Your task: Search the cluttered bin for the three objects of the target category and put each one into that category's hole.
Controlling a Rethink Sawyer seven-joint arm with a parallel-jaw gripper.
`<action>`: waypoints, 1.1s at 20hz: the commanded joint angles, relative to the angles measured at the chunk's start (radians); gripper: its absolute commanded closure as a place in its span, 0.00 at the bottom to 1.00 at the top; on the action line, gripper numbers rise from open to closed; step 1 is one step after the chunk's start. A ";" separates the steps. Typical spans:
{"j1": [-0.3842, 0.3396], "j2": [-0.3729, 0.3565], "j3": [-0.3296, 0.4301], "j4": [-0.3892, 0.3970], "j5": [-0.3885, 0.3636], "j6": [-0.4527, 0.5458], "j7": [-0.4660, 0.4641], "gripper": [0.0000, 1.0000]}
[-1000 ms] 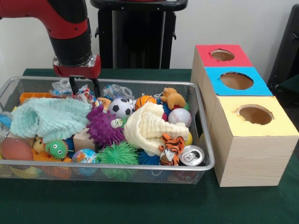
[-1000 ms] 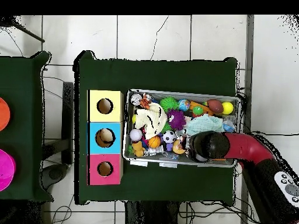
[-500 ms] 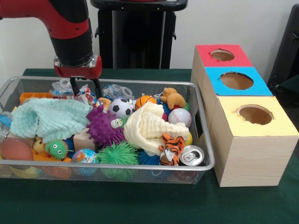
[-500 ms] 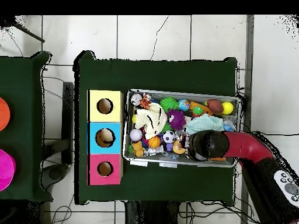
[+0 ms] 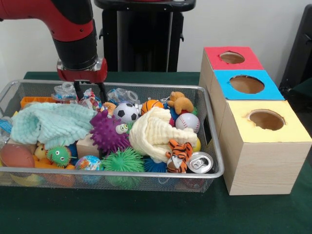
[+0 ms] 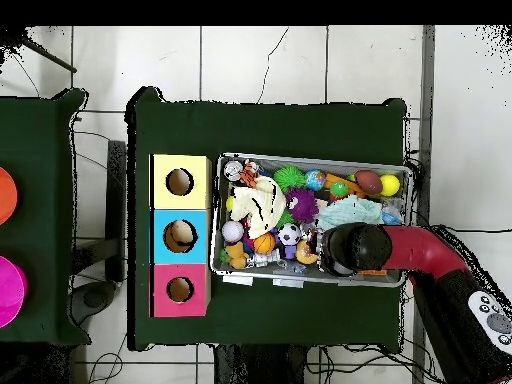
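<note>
Upper left of frame: gripper (image 5: pixel 89 91) is seen with fingers spread apart, empty, lowered over clutter in wire bin (image 5: pixel 210 146).
Centre of bin: soccer ball (image 5: pixel 126 112), basketball (image 5: pixel 150 105) are located, baseball (image 5: pixel 187 122) near the right end.
Right of frame: three holed boxes (image 5: pixel 253 122) are noted.

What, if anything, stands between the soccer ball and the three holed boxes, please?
The cream cloth, baseball and plush bear lie between the soccer ball and the boxes, and the basket's mesh wall too.

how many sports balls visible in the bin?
4: soccer ball mid-bin, basketball just right of it, baseball near the right wall, brown football at the left. More may be buried under the cloths and toys.
</note>
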 commanded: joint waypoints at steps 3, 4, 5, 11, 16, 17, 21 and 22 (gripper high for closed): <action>0.016 0.052 0.057 -0.080 -0.064 0.074 -0.273 0.00; 0.018 0.052 0.055 -0.082 -0.064 0.075 -0.270 0.00; 0.018 0.049 0.055 -0.081 -0.065 0.070 -0.268 0.00; 0.030 0.037 0.043 -0.075 -0.075 0.056 -0.244 1.00; 0.034 0.032 0.039 -0.072 -0.073 0.055 -0.238 1.00; 0.035 0.030 0.038 -0.071 -0.073 0.055 -0.236 1.00; 0.035 0.032 0.039 -0.072 -0.070 0.058 -0.241 1.00; 0.033 0.036 0.046 -0.075 -0.067 0.066 -0.255 1.00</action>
